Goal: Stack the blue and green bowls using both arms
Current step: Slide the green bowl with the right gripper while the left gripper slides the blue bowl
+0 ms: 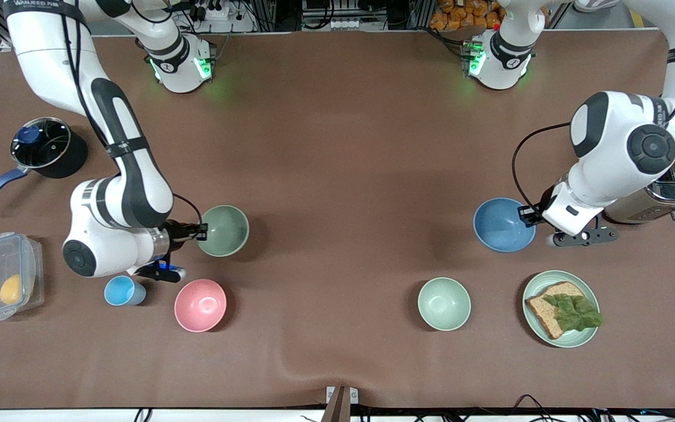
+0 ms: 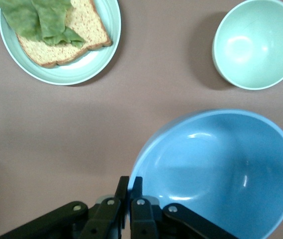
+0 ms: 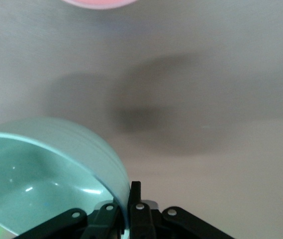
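Left gripper [image 1: 529,215] — fingers pinched on the rim of the blue bowl [image 1: 503,224], held above the table. Right gripper [image 1: 201,231] — fingers clamped on the green bowl [image 1: 224,230] rim, bowl tilted, lifted.

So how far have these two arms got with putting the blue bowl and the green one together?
Both pickups look done: the left gripper is shut on the rim of the blue bowl, and the right gripper is shut on the rim of the green bowl, which looks tilted off the table. In hand: carrying. Left: the bowls sit far apart, so bringing them together and nesting them remains.
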